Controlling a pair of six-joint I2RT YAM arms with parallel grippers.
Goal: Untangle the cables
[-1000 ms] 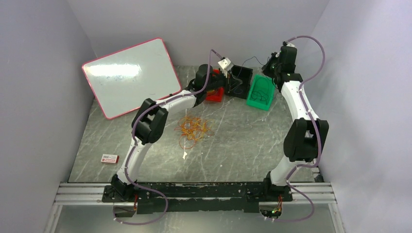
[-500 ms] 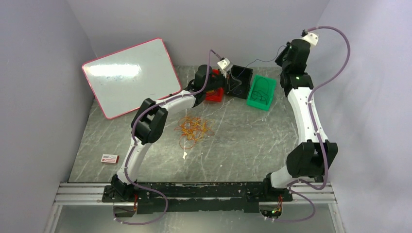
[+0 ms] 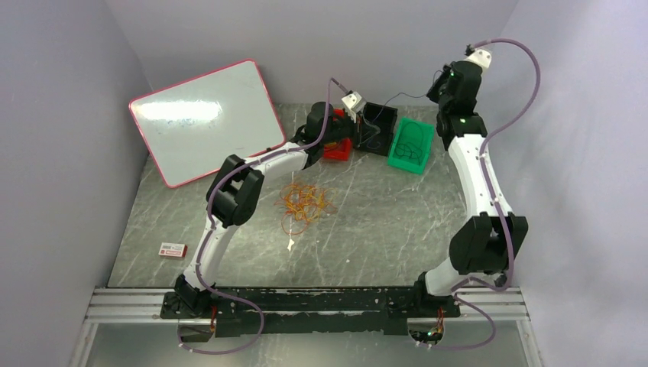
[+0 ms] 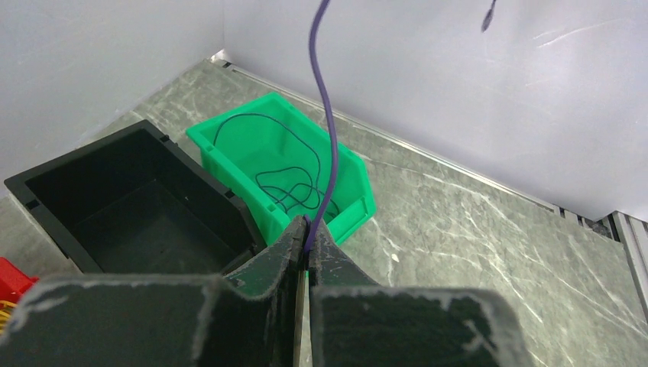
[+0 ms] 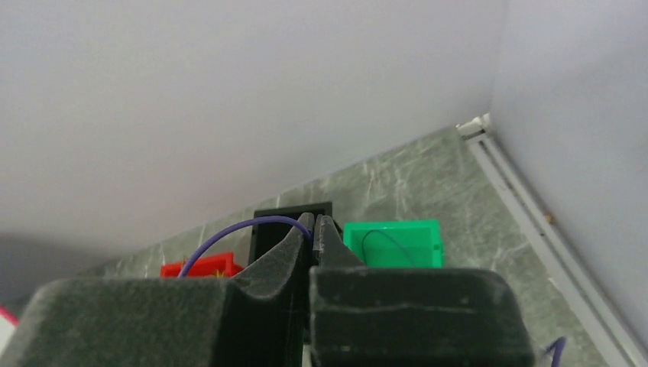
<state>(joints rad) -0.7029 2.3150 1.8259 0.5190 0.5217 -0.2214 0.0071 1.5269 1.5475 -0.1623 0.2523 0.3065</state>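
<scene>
A hand-sized tangle of yellow and orange-red cables [image 3: 304, 202] lies on the table's middle. One thin purple cable [image 4: 330, 130] hangs slack between both grippers. My left gripper [image 4: 308, 226] is shut on its lower end, just above the black bin [image 4: 115, 199]. My right gripper [image 5: 313, 223] is shut on the other end, raised high at the back right [image 3: 439, 84]. The cable [image 5: 229, 229] arcs left from its jaws. Dark cables lie coiled in the green bin [image 4: 348, 172].
A red bin [image 3: 336, 150], the black bin [image 3: 380, 122] and the green bin [image 3: 397, 157] stand in a row at the back. A pink-framed whiteboard [image 3: 202, 118] leans at the back left. A small red-and-white box [image 3: 173, 250] lies near the front left.
My right arm has risen from beside the green bin up and back, drawing the purple cable with it. My left arm has stayed over the black bin.
</scene>
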